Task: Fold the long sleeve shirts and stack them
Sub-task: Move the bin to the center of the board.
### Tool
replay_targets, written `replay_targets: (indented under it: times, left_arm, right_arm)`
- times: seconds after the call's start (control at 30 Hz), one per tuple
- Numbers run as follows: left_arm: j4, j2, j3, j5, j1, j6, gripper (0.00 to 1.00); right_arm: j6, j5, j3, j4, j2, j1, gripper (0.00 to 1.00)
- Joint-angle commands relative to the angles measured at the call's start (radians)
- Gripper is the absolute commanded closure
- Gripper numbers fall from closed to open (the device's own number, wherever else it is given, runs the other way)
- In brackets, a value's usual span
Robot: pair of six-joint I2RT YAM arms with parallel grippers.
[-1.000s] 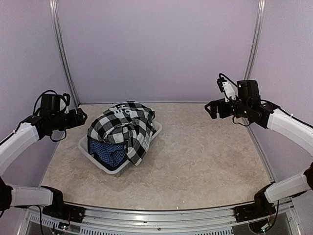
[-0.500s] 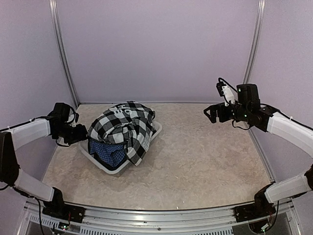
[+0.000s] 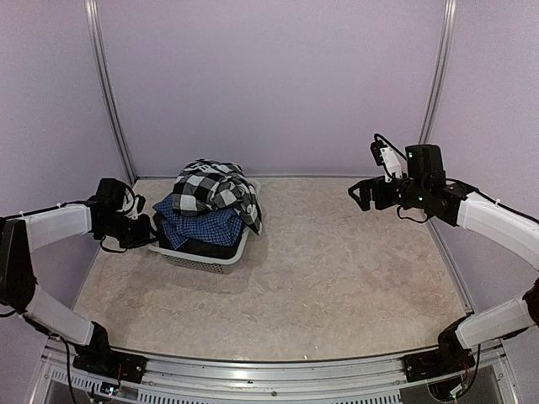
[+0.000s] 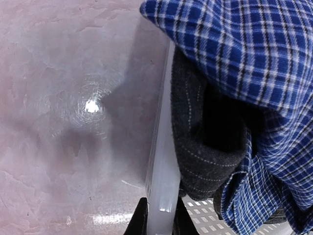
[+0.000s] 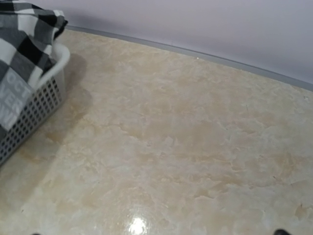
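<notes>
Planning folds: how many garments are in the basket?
3 visible: black-and-white check shirt on top, blue check shirt beneath, dark pinstriped cloth at the basket rim. More may hide.

Lying piled in the basket (image 3: pixel 199 259) at the table's (image 3: pixel 337 269) back left, upper shirt (image 3: pixel 210 187) over lower shirt (image 3: pixel 198 225), just right of the left gripper (image 3: pixel 149 233).

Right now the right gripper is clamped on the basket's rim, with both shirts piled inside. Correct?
Not quite: the left gripper is the one clamped on the rim of the basket, as the left wrist view shows. The right gripper hangs open in the air, apart from it. The black-and-white shirt and blue shirt are piled inside.
</notes>
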Motion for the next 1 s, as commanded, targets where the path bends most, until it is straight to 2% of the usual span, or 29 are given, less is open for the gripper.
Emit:
replay_targets:
  times: [0.0, 0.13, 0.23, 0.4, 0.57, 0.67, 0.77, 0.97]
  left_arm:
    - [0.080, -0.065, -0.045, -0.147, -0.006, -0.109, 1.00]
    - [0.153, -0.145, -0.131, -0.239, -0.025, -0.249, 1.00]
    - [0.276, -0.232, -0.242, -0.301, -0.043, -0.398, 1.00]
    - [0.333, -0.374, -0.362, -0.481, -0.065, -0.588, 1.00]
    - [0.379, -0.496, -0.441, -0.684, -0.156, -0.801, 1.00]
    - [0.484, -0.465, -0.435, -0.743, -0.233, -0.865, 0.87]
    - [0.549, -0.304, -0.352, -0.750, -0.294, -0.857, 0.78]
    - [0.704, 0.001, -0.230, -0.676, -0.368, -0.861, 0.45]
  right_arm:
    - [0.008, -0.003, -0.011, 0.022, 0.008, 0.009, 0.00]
    - [0.008, -0.004, -0.020, 0.025, 0.003, 0.009, 0.01]
    - [0.013, -0.018, -0.020, 0.029, 0.007, 0.009, 0.00]
    - [0.014, -0.022, -0.019, 0.023, 0.002, 0.009, 0.00]
    - [0.013, -0.028, -0.017, 0.028, 0.001, 0.009, 0.01]
    - [0.017, -0.035, -0.013, 0.028, 0.009, 0.009, 0.01]
    - [0.019, -0.035, -0.011, 0.023, 0.010, 0.009, 0.01]
    - [0.019, -0.032, -0.014, 0.018, -0.004, 0.009, 0.00]
